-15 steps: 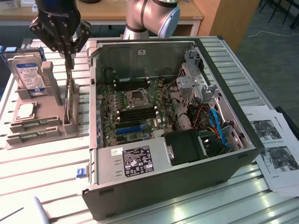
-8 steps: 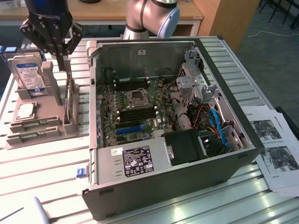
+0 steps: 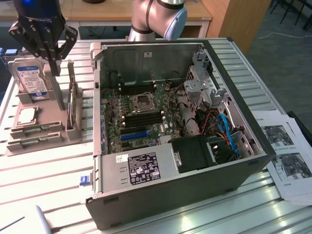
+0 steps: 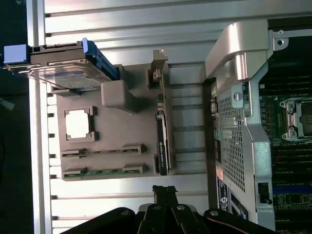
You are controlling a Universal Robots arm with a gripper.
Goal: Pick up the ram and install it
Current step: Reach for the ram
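Note:
The ram lies as two green sticks in the slots of a grey holder tray (image 3: 73, 136) at the exterior view's left: one ram stick (image 3: 38, 129) (image 4: 103, 150) and a second one (image 3: 33, 142) (image 4: 103, 171) beside it. My gripper (image 3: 53, 67) (image 4: 165, 191) hangs above the tray, over its near end, shut with nothing in it. It is well clear of the sticks. The open computer case (image 3: 234, 180) shows the motherboard with black memory slots (image 3: 144, 118) around the CPU socket (image 3: 143, 101).
The tray also holds a hard drive (image 3: 30, 78) (image 4: 68, 68), a CPU chip (image 3: 27, 115) (image 4: 78, 123), an upright grey post (image 3: 58, 95) and a card standing on edge (image 3: 73, 105) (image 4: 162, 141). Papers (image 3: 287, 161) lie on the slatted table at the exterior view's right.

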